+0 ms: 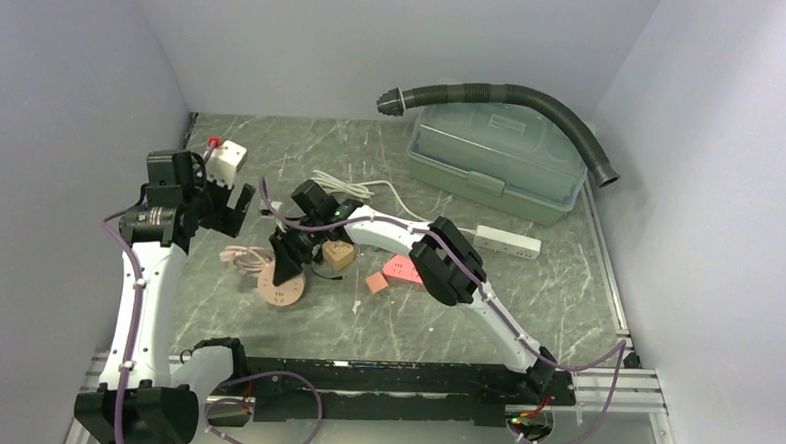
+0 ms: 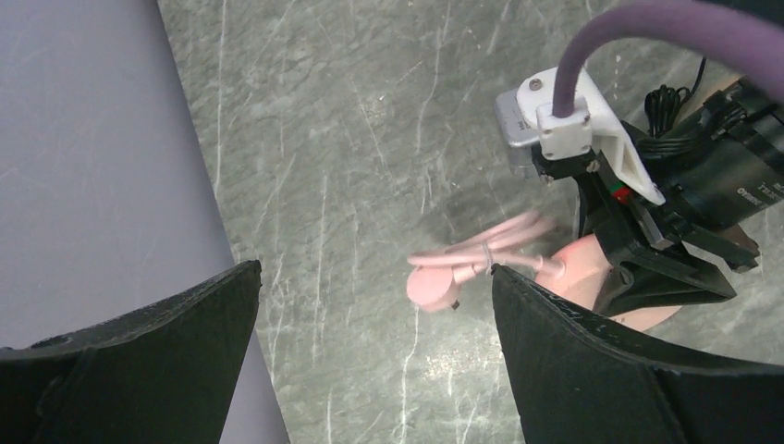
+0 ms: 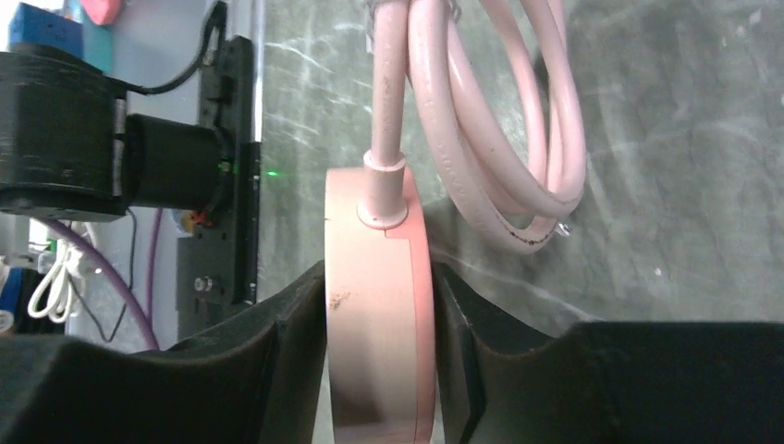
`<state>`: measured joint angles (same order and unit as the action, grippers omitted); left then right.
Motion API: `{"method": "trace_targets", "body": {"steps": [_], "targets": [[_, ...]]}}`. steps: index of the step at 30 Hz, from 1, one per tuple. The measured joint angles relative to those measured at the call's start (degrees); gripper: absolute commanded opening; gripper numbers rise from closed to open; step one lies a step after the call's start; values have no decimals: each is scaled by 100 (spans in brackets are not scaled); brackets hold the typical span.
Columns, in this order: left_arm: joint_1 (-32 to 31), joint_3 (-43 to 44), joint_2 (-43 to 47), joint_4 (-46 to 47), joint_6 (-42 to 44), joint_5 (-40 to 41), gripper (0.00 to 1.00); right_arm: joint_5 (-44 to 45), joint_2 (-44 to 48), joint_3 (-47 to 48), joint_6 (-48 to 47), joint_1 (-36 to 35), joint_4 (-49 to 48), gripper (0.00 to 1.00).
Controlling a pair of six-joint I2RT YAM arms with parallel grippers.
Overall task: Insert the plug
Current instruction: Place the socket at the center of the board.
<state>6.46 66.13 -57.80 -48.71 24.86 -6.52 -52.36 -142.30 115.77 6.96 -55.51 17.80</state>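
Pink disc (image 3: 374, 361) clamped edgewise in right claw (image 3: 377, 291); lower rim cut off.

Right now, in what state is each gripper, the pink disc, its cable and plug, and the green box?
left gripper: open, empty.
right gripper: shut on pink disc.
pink disc: held on edge between the fingers.
pink cable: coiled in loops.
plug: free, in no socket.
green box: lid closed.
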Motion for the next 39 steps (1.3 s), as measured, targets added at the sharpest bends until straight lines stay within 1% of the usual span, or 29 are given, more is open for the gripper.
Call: {"method": "trace_targets", "body": {"steps": [1,3,4,5,7,8,9,10,18,22,25,29,32,36,37,39], "targets": [[0,-24,0,4,22,-24,100,59,0,-57,-2,0,0,63],[0,-79,-22,17,103,-37,100,188,-15,-177,15,9,35,74],[0,-120,-28,48,153,-37,100,306,-35,-225,-9,17,66,77],[0,-151,-39,59,205,-35,100,219,-44,-249,9,31,31,80],[0,-201,-61,105,295,-35,100,308,-7,-262,-31,35,-9,82],[0,-216,-81,105,330,-37,100,323,13,-284,-37,35,-28,84],[0,-216,-96,98,354,-39,100,348,39,-308,-48,35,-37,93],[0,-216,-105,101,374,-52,100,387,68,-332,-50,35,-37,99],[0,-219,-24,-79,638,-184,100,933,413,-643,-87,76,-31,100],[0,-286,219,-258,857,-306,100,1209,920,-1064,-81,195,-15,100],[0,-302,247,-407,925,-463,100,1508,1373,-1178,-87,317,52,100],[7,-656,245,-444,1102,-984,99,1884,2269,-1644,-87,540,68,100],[9,-1143,177,-437,1366,-1502,98,2271,2905,-2026,-74,737,66,100],[-63,-1508,-151,-407,1696,-1880,95,3071,4037,-3158,24,1174,33,100],[-127,-1532,-299,-345,1764,-1919,95,3355,4435,-3613,44,1379,28,100],[-260,-1532,-505,-179,1779,-1956,95,3727,4957,-4201,61,1749,105,100]]}}
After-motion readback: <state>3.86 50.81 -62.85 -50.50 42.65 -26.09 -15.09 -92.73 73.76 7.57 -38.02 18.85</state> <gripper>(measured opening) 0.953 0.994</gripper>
